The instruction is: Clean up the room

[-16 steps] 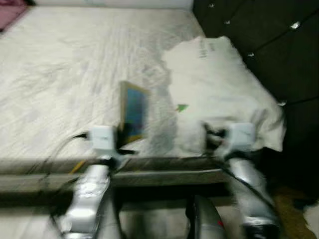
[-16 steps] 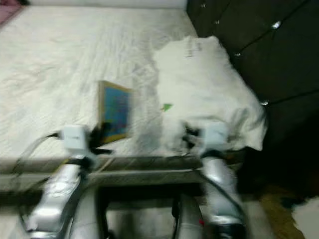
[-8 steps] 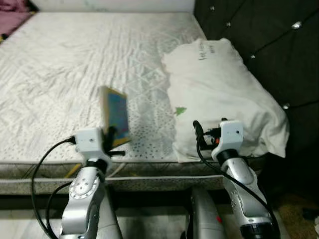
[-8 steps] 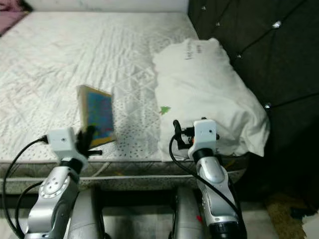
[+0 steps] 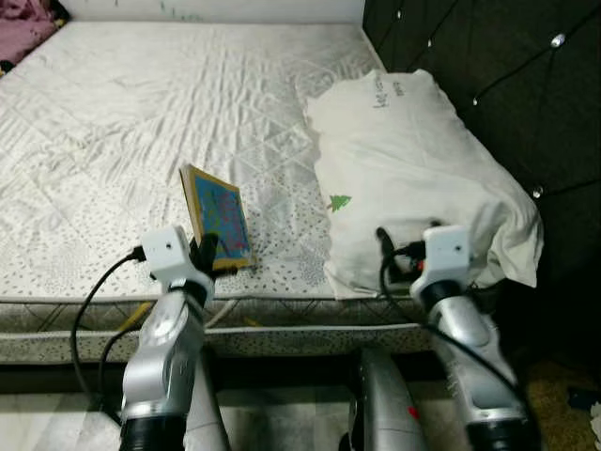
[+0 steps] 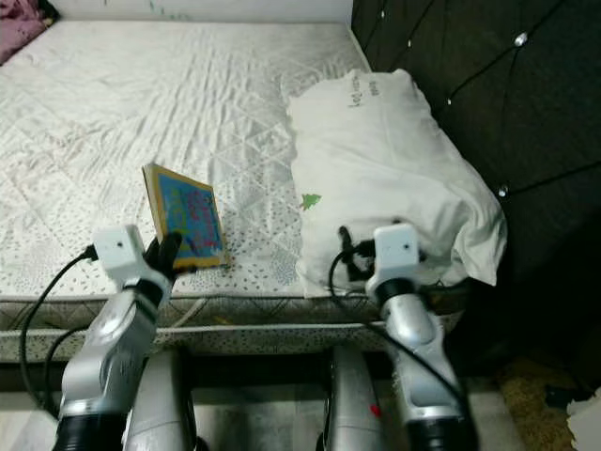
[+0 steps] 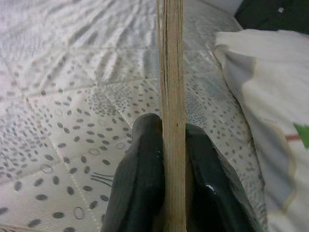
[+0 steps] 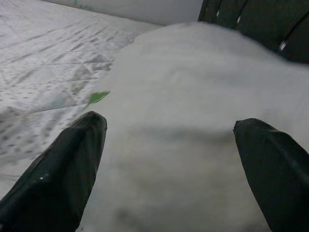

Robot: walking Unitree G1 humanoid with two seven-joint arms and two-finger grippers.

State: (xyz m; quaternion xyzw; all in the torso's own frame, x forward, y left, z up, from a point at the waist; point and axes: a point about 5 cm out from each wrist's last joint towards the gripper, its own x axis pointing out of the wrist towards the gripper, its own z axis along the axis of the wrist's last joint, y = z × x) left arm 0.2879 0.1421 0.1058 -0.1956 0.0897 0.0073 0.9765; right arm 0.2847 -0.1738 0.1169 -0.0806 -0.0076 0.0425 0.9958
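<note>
I have the left gripper [image 7: 166,193] with its jaws clamped on the near edge of a thin book [image 5: 219,217], which stands tilted over the near left part of the bed [image 5: 141,113]. The right gripper [image 8: 169,159] sits with jaws spread wide just short of the white pillow [image 5: 413,169] at the bed's right side, by the dark headboard [image 5: 488,66]. I judge the book light and stiff but prone to pivot from an edge pinch; the pillow is soft and bulky, best pinched at a corner.
</note>
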